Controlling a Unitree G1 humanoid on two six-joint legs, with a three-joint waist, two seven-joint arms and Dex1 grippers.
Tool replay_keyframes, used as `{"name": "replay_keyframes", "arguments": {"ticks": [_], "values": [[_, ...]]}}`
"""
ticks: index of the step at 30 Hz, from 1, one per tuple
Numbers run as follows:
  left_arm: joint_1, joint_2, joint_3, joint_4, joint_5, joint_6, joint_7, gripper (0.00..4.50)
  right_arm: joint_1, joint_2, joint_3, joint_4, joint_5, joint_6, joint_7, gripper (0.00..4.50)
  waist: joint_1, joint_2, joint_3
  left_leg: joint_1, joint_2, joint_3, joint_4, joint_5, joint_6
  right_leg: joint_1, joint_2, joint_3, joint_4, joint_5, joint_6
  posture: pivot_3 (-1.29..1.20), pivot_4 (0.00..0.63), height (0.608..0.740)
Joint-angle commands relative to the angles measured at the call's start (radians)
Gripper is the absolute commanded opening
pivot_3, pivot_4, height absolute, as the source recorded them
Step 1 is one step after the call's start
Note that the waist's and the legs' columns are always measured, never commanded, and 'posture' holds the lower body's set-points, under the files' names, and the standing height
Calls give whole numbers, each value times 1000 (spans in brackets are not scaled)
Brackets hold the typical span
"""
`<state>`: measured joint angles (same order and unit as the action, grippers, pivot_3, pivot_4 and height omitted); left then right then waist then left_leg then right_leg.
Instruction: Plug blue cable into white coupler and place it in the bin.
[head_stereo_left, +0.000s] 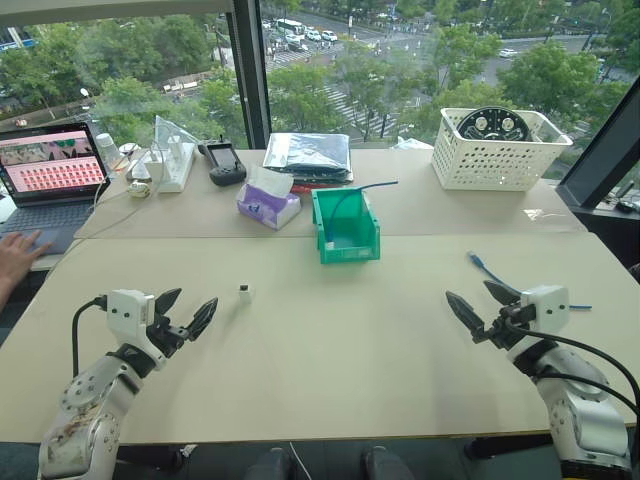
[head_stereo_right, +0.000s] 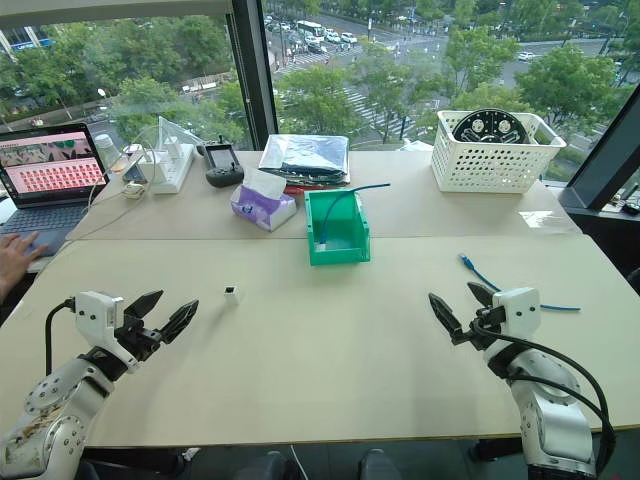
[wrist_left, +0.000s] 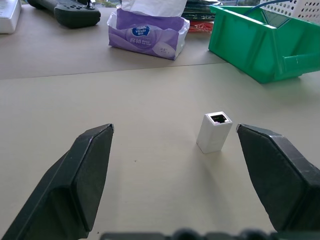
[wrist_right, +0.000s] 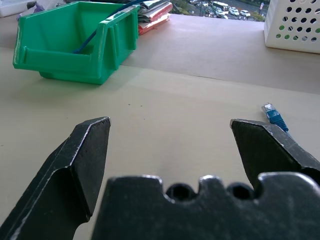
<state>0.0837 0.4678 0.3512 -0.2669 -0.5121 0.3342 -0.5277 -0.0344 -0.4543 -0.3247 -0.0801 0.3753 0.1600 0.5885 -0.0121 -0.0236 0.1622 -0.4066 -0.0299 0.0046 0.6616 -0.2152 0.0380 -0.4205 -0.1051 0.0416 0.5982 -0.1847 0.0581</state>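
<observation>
The tiny white coupler (head_stereo_left: 245, 292) stands upright on the near table, its dark socket facing up (wrist_left: 215, 131). My left gripper (head_stereo_left: 190, 305) hovers open just left of it, nothing between its fingers. The light-blue cable (head_stereo_left: 492, 272) lies on the table at the right, its clear plug (wrist_right: 272, 114) pointing toward the table's middle. My right gripper (head_stereo_left: 470, 295) is open and empty, just in front of that plug. The green bin (head_stereo_left: 348, 250) sits at the table's centre, farther back, with a darker blue cable (head_stereo_left: 350, 195) hanging into it.
A white lattice basket (head_stereo_left: 490, 150) stands back right. Behind the bin and to its left are a purple tissue pack (head_stereo_left: 268, 205), a silver bag (head_stereo_left: 308, 155), a black controller (head_stereo_left: 225, 165) and a white power strip (head_stereo_left: 170, 165). At far left, a person's hand (head_stereo_left: 15, 255) rests by a laptop (head_stereo_left: 50, 170).
</observation>
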Motion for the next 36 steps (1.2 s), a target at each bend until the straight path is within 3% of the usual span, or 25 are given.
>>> {"name": "replay_keyframes", "arguments": {"ticks": [1, 10, 15, 20, 24, 34, 36], "values": [[-28, 38, 18, -21, -26, 4, -36, 4199, -36, -26, -8, 3, -1, -13, 2, 4444, 0, 0, 0, 0, 0, 0, 0, 0, 0, 0, 0, 0, 0, 0, 0, 0, 150, 740], [-106, 264, 27, -112, -242, 208, -263, 4199, -296, -186, 48, 242, -104, 86, -16, 4444, -3, -1, 1, 0, 3, 1, 0, 1, -1, -1, 4, 0, 0, -2, -4, 0, 150, 740], [-164, 334, 13, -139, -305, 306, -293, 4199, -508, -226, 138, 522, -206, 71, -5, 4444, -7, -1, 1, 0, 7, 2, 0, 1, -1, -1, 9, 0, -1, 0, -5, 0, 150, 740], [-190, 346, -2, -190, -337, 363, -270, 4199, -742, -219, 193, 883, -277, 15, -6, 4444, -15, -2, 1, 0, 9, 2, 0, 1, -2, -1, 12, 1, -1, 1, -7, 0, 150, 740], [-170, 334, -4, -225, -338, 382, -249, 4199, -835, -219, 228, 1080, -330, -49, -13, 4444, -19, -2, 2, -1, 9, 1, -1, 1, -2, -1, 13, 1, -2, 1, -7, 0, 150, 740], [-145, 324, -12, -268, -325, 389, -208, 4199, -956, -190, 286, 1320, -418, -135, -15, 4444, -32, -1, 2, 0, 9, 1, -1, 0, -3, -1, 13, 2, -2, 2, -7, 0, 150, 740], [-149, 323, -18, -270, -323, 389, -202, 4199, -967, -185, 284, 1334, -420, -136, -13, 3867, -33, -1, 2, 0, 10, 1, -1, 0, -3, -1, 13, 2, -2, 2, -8, 0, 150, 740]]}}
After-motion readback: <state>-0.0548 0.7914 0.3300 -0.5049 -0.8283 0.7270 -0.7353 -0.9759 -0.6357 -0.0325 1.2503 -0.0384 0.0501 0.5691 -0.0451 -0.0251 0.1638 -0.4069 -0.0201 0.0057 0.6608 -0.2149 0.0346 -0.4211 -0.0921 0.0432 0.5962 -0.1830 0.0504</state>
